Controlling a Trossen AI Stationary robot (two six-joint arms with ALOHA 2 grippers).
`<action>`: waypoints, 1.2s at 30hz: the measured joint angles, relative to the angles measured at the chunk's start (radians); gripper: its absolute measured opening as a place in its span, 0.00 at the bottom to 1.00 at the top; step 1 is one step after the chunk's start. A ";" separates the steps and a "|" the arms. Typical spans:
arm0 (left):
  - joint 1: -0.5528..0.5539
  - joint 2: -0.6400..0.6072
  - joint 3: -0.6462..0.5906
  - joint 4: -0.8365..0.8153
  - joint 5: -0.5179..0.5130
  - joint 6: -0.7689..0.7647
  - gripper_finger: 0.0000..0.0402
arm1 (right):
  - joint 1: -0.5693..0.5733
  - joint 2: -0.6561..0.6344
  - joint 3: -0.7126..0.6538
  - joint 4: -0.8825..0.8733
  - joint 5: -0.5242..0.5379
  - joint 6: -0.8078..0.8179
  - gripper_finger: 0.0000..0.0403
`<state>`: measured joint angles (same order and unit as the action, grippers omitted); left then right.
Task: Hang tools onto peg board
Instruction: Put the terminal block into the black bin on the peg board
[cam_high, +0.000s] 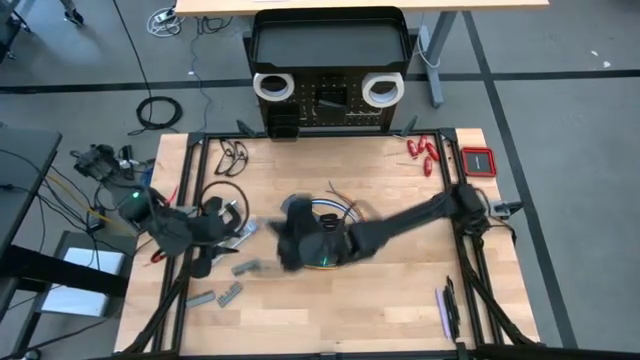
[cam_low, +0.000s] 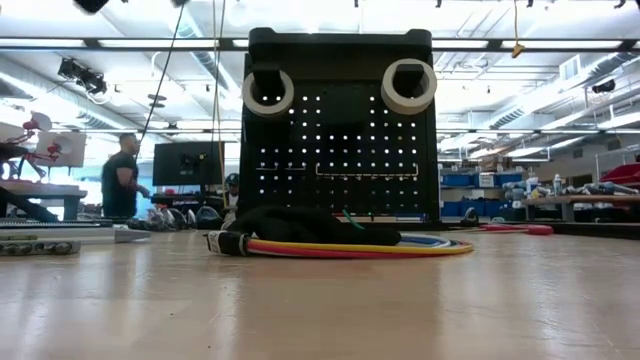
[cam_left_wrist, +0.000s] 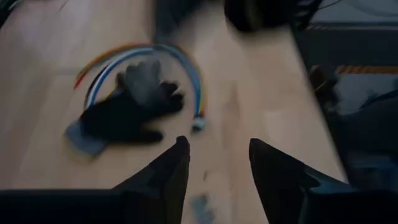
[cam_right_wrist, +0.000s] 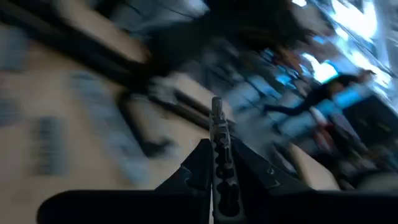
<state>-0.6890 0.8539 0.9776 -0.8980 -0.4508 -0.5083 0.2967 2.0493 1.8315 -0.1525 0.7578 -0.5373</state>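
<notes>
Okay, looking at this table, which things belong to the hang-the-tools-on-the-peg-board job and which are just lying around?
Job:
peg board
two white tape rolls, already hung on it
grey metal pieces
small red-handled tools
purple-handled tool
flat metal tool in the right gripper
left gripper, open

Lying about:
coloured cable coil
red case
floor cables

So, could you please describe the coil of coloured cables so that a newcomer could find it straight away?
Start at the black peg board at the table's far edge, with a white tape roll hung at each upper corner. Come forward to the middle of the wooden table. The coil of coloured cables lies flat there, the only multicoloured ring, with a dark glove on it.
</notes>
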 joint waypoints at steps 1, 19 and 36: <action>-0.021 -0.008 -0.020 -0.013 -0.024 -0.030 0.43 | -0.022 -0.030 0.003 -0.024 0.019 0.000 0.12; -0.110 0.082 -0.427 0.524 -0.061 -0.152 0.43 | -0.571 -0.209 -0.003 -0.214 -0.105 0.237 0.13; -0.064 0.075 -0.386 0.456 -0.109 -0.077 0.43 | -0.695 -0.204 -0.006 -0.350 -0.156 0.376 0.29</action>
<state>-0.7526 0.9291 0.5912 -0.4423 -0.5599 -0.5851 -0.3981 1.8458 1.8252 -0.5021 0.6019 -0.1616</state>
